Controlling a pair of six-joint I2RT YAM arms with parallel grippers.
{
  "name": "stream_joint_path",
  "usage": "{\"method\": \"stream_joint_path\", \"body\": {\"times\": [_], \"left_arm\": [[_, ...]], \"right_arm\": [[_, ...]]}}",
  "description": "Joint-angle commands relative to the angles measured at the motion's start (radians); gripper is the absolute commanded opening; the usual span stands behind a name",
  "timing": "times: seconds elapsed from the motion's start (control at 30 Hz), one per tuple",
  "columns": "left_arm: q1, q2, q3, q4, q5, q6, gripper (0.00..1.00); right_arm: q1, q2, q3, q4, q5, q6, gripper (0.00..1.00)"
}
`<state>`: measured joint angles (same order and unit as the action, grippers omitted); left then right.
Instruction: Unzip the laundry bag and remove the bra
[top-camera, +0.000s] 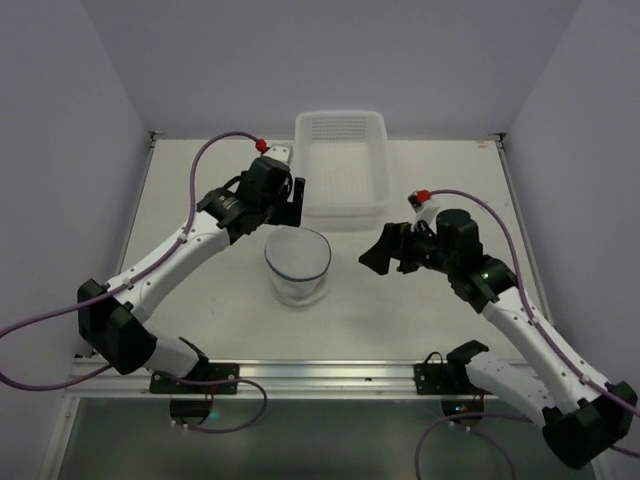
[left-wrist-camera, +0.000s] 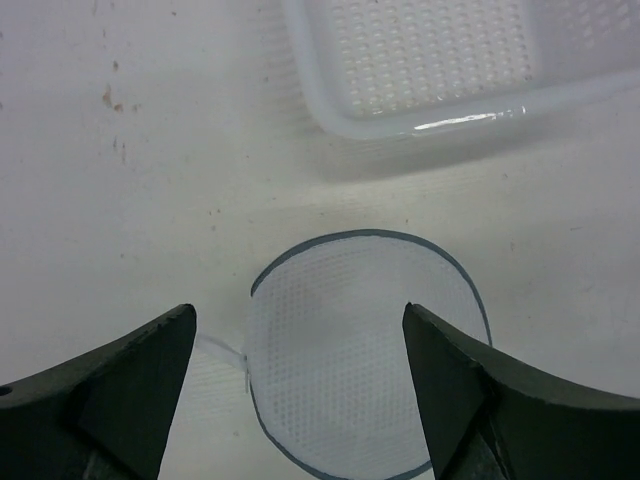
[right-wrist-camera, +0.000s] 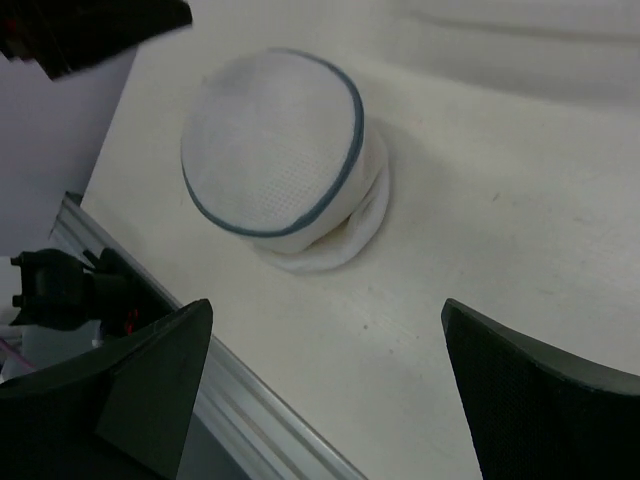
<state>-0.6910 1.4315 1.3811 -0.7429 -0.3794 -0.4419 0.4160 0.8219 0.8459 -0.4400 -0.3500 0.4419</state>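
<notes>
One laundry bag (top-camera: 297, 262), centre of the worktop (top-camera: 200, 180): light, soft mesh, likely floppy. I judge its dark zip rim (right-wrist-camera: 354, 140) the firmest hold. Left claw (top-camera: 288, 205) spread, empty; right claw (top-camera: 376, 256) likewise.

Bag (top-camera: 297, 262): a round white mesh dome with a dark zip rim, upright, just ahead of the left gripper (top-camera: 283, 210), apart from the right gripper (top-camera: 380, 258).
</notes>
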Motion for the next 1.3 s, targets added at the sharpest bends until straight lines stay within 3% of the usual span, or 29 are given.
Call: {"method": "stream_joint_path", "body": {"times": [0.0,0.23,0.47,0.63,0.97,1.27], "left_arm": [[0.117,0.016,-0.043,0.125,0.228,0.153,0.86],[0.251,0.076,-0.134,0.254,0.453,0.144,0.84],[0.255,0.064,-0.24,0.307,0.543,0.088,0.81],[0.255,0.0,-0.346,0.33,0.611,0.011,0.77],[0.246,-0.244,-0.528,0.346,0.682,-0.165,0.74],[0.173,-0.273,-0.588,0.382,0.705,-0.261,0.76]], "right_arm": [[0.125,0.092,-0.054,0.142,-0.04,0.112,0.99],[0.296,0.432,-0.061,0.322,-0.073,0.178,0.97],[0.348,0.615,-0.027,0.421,-0.133,0.21,0.94],[0.339,0.678,-0.008,0.434,-0.113,0.215,0.93],[0.175,0.695,0.031,0.419,-0.078,0.176,0.87],[0.161,0.74,0.15,0.386,-0.049,0.112,0.86]]}}
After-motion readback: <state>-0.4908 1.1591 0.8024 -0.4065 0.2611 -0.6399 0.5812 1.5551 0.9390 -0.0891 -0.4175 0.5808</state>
